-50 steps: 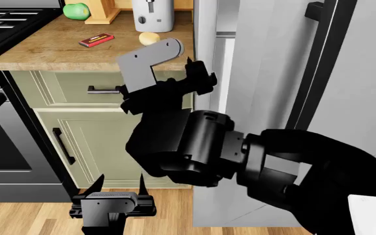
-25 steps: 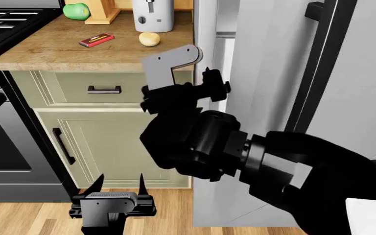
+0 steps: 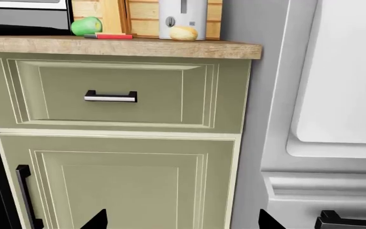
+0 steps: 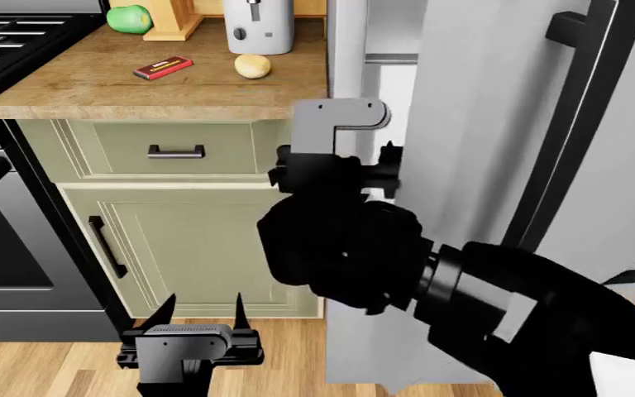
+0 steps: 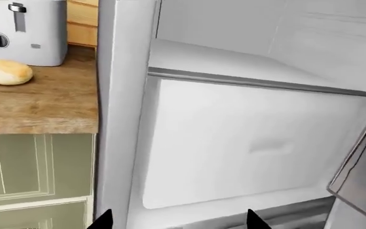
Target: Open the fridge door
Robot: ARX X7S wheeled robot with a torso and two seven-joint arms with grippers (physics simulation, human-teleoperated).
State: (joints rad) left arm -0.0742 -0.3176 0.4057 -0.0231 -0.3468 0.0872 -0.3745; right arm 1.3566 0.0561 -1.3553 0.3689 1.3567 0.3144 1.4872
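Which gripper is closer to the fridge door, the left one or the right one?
Right. The right gripper is up at the open fridge door; the left gripper hangs low, before the green cabinet.

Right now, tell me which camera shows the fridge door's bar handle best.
The head view: the handle runs down the fridge door, which stands ajar. The right wrist view catches only the door's edge, no handle. The left wrist view shows neither, only the freezer drawer's handle.

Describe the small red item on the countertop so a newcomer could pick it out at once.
Start at the wooden countertop between the stove and the fridge. The red item lies flat near the middle, in front of the green apple and beside the pale round bun. It alone is flat, rectangular and red.
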